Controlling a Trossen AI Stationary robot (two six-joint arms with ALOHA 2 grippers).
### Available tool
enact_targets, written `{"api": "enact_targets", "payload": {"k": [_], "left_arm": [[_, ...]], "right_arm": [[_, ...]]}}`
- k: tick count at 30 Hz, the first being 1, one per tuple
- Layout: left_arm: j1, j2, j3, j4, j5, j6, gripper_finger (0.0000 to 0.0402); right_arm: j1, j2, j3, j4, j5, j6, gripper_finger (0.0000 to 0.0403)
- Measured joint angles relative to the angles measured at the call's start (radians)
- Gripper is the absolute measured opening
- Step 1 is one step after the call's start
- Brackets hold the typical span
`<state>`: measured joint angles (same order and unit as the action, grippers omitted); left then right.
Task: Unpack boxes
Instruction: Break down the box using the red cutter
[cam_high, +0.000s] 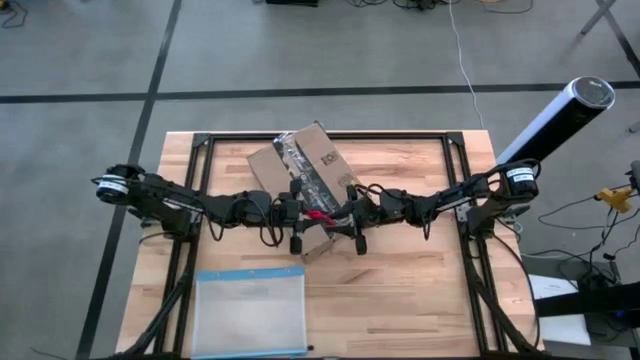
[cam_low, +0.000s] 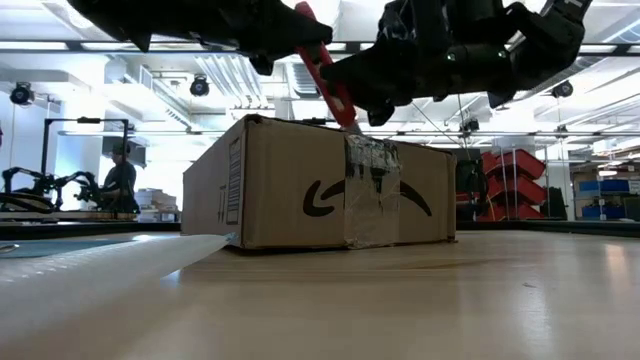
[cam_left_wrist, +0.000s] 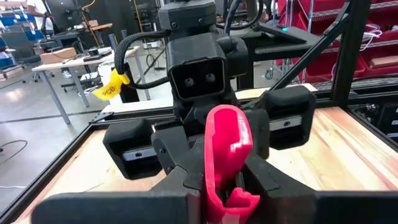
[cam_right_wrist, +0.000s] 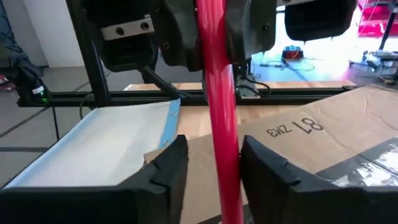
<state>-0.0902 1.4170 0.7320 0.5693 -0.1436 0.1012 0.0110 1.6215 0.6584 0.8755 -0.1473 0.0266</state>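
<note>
The brown cardboard box lies flat at the table's middle, with a clear tape strip running over its top and down its near side. A small red tool slants above the box's near end. My left gripper reaches in from the left and is shut on the tool. My right gripper reaches in from the right and is open. Its two fingers stand on either side of the tool's lower stretch, and I cannot tell whether they touch it. My left gripper pinches the red tool's upper handle part between its two fingers, coming from the table's left. The tool is tilted. Its lower tip meets the taped top edge of the box at the box's near end.
A clear plastic pouch with a blue edge lies flat by the table's near edge, left of centre. Black frame rails run along the table's sides and back. A person stands in the room far behind.
</note>
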Motion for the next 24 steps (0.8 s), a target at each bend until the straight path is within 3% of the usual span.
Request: {"api": "enact_targets", "payload": {"k": [5, 10, 24], "left_arm": [[0.001, 0.0, 0.033, -0.051, 0.0, 0.007, 0.0031], [0.001, -0.001, 0.05, -0.081, 0.003, 0.007, 0.0031], [0.0, -0.001, 0.054, -0.084, 0.029, -0.01, 0.0031]], "right_arm": [[0.0, 0.0, 0.06, -0.108, 0.002, -0.035, 0.015], [-0.002, 0.0, 0.084, -0.149, 0.009, -0.063, 0.0137], [-0.004, 0.0, 0.085, -0.169, 0.024, -0.068, 0.0023]]}}
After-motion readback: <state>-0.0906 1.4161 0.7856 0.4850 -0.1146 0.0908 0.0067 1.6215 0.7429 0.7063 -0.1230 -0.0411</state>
